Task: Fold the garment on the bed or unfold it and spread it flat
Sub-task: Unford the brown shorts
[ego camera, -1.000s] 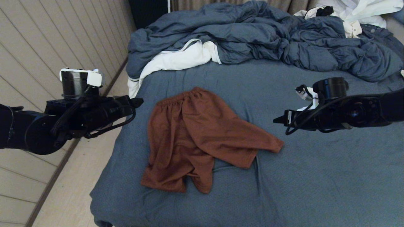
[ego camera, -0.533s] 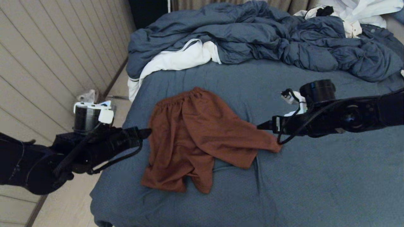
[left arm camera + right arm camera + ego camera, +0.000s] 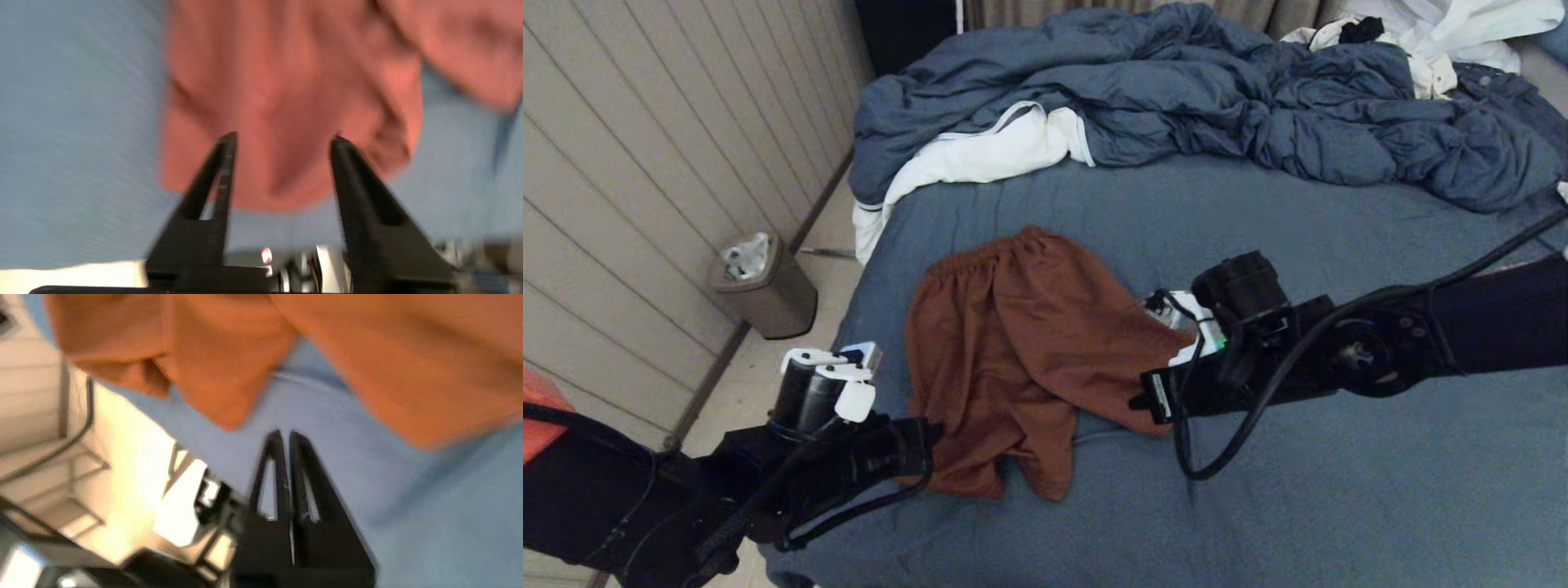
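The rust-brown shorts (image 3: 1013, 351) lie rumpled on the blue-grey bed (image 3: 1339, 506), waistband toward the far side and one leg spread to the right. Neither drawstring nor logo shows. My left gripper (image 3: 931, 445) is at the near-left leg hem. In the left wrist view it (image 3: 284, 139) is open, the hem of the shorts (image 3: 286, 73) between and beyond its tips. My right gripper (image 3: 1139, 404) sits over the end of the right leg and hides it. In the right wrist view it (image 3: 285, 435) is shut on nothing above the sheet (image 3: 429, 506), just short of the shorts (image 3: 408, 355).
A rumpled blue duvet (image 3: 1217, 90) fills the far end of the bed, with white clothes (image 3: 980, 155) at its left edge and more at the far right (image 3: 1454, 24). A brown bin (image 3: 764, 286) stands on the floor by the panelled wall, left of the bed.
Both arms have closed in on the shorts: the left moved down to the near-left hem, the right swung left over the right leg. The shorts have not shifted.
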You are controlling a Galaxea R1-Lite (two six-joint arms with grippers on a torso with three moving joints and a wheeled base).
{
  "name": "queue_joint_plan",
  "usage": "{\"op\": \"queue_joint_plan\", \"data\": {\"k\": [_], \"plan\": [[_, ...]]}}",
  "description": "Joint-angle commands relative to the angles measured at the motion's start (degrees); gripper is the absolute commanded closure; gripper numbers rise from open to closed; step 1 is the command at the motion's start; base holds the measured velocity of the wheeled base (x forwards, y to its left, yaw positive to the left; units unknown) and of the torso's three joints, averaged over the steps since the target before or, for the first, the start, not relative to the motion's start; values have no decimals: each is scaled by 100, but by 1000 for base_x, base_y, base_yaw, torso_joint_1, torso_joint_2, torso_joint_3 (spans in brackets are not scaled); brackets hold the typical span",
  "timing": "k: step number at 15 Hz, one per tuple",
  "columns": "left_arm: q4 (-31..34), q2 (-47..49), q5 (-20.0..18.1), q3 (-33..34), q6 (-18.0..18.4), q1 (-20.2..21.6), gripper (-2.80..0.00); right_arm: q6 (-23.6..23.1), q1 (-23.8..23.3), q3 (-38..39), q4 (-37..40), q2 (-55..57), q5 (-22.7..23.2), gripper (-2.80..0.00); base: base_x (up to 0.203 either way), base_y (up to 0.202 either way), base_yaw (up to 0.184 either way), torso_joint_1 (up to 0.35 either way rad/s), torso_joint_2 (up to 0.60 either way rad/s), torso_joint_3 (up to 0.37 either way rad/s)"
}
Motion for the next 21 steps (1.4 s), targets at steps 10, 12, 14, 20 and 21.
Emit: {"op": "queue_joint_plan", "data": {"k": [10,12,14,20,21], "plan": [[-34,1312,403,-654,8,-910,-280,6,991,-325,-55,1181,-630,-280,0,0,0,0,0,0],[-36,1456,509,-734,24,-970,-280,-78,1043,-341,-176,1269,-762,-280,0,0,0,0,0,0],[-32,1535,536,-708,33,-970,-280,-249,1051,-403,-271,1347,-771,-280,0,0,0,0,0,0],[19,1026,837,-458,62,-1012,-280,-73,981,-722,-264,1615,-762,-280,0,0,0,0,0,0],[33,854,860,-290,100,-1088,-280,-61,981,-737,-271,1660,-762,-280,0,0,0,0,0,0]]}}
